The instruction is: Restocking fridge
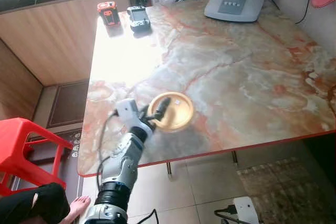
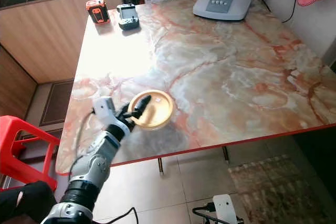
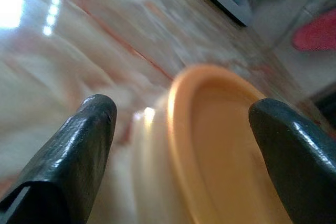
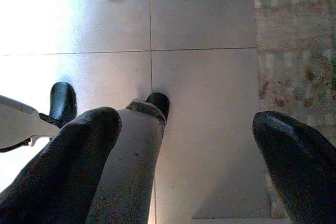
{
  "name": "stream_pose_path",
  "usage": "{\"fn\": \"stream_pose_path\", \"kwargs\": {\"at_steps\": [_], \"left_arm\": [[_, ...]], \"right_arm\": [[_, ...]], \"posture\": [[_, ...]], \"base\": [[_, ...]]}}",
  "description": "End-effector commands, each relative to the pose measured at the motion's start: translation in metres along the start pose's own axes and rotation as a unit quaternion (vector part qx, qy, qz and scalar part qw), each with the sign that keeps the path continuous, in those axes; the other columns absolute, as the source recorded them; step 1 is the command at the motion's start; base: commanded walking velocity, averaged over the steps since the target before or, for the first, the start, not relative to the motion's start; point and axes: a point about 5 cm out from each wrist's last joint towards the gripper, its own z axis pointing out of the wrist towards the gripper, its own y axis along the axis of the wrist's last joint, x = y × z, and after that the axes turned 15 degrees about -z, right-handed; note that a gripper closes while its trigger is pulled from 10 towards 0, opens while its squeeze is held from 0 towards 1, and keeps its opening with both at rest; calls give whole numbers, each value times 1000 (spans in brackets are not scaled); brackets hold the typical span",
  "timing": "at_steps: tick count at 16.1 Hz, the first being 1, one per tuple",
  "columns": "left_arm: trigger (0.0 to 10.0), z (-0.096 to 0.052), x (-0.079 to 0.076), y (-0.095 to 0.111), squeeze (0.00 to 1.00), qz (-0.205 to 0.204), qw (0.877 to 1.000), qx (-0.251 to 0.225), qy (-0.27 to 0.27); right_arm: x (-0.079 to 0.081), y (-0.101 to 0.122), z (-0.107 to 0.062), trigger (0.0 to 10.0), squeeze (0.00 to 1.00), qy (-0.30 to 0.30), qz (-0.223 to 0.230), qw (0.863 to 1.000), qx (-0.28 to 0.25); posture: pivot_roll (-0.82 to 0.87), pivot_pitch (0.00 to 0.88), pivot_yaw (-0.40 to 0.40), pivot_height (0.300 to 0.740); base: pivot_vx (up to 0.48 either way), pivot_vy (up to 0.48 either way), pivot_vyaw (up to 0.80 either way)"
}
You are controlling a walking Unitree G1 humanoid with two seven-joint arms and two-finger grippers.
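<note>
Now the left gripper stands wide open at the near edge of the yellow-lidded container on the counter, fingers either side of it. Right gripper hangs open, holding nothing, so the left arm is nearer.

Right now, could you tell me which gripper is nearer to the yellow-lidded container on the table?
Left. The left gripper straddles the yellow-lidded container, fingers open either side. The right gripper hangs over the floor.

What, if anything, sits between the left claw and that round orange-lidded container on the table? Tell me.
Nothing visible. The left claw is already at the orange-lidded container near the front edge of the marble table, its open fingers straddling the lid. The remote and orange device sit at the far corner.
</note>
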Motion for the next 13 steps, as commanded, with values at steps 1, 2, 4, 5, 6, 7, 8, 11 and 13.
{"fn": "stream_pose_path", "kwargs": {"at_steps": [1, 2, 4, 5, 6, 7, 8, 11, 13], "left_arm": [[10000, -4, 3, -7, 0, -1, 1000, 21, -4], [10000, -3, 2, -9, 0, -5, 1000, 25, -6], [10000, -1, -2, -16, 0, -15, 999, 45, -19], [10000, -1, -4, -18, 0, -16, 998, 52, -23], [10000, 0, -4, -21, 0, -6, 998, 60, -26], [10000, 0, -5, -23, 0, 3, 997, 67, -28], [1882, 0, -6, -24, 0, 15, 997, 70, -30], [0, 0, -5, -28, 0, 43, 995, 82, -30], [0, 1, -6, -27, 0, 53, 995, 84, -32]], "right_arm": [[6, -5, 0, 10000, 0, 8, 0, 1000, 9], [7, -5, -1, 10000, 0, 9, 0, 1000, 9], [7, -5, -1, 10000, 0, 8, 2, 1000, 9], [7, -5, -1, 10000, 0, 8, 2, 1000, 9], [7, -5, -1, 10000, 0, 9, 2, 1000, 9], [7, -5, -1, 10000, 0, 9, 2, 1000, 9], [7, -5, -1, 10000, 0, 9, 0, 1000, 10], [6, -5, -1, 10000, 0, 9, -1, 1000, 10], [6, -5, -1, 10000, 0, 9, -2, 1000, 10]], "posture": [[-81, 101, 110, 740], [-83, 99, 110, 740], [-84, 101, 111, 740], [-85, 103, 111, 740], [-84, 106, 110, 740], [-83, 108, 109, 740], [-83, 110, 108, 740], [-83, 112, 106, 740], [-84, 114, 106, 740]], "base": [[0, 0, 0], [0, 0, 0], [0, 0, 0], [0, 0, 0], [0, 0, 0], [0, 0, 0], [0, 0, 0], [0, 0, 0], [0, 0, 0]]}}
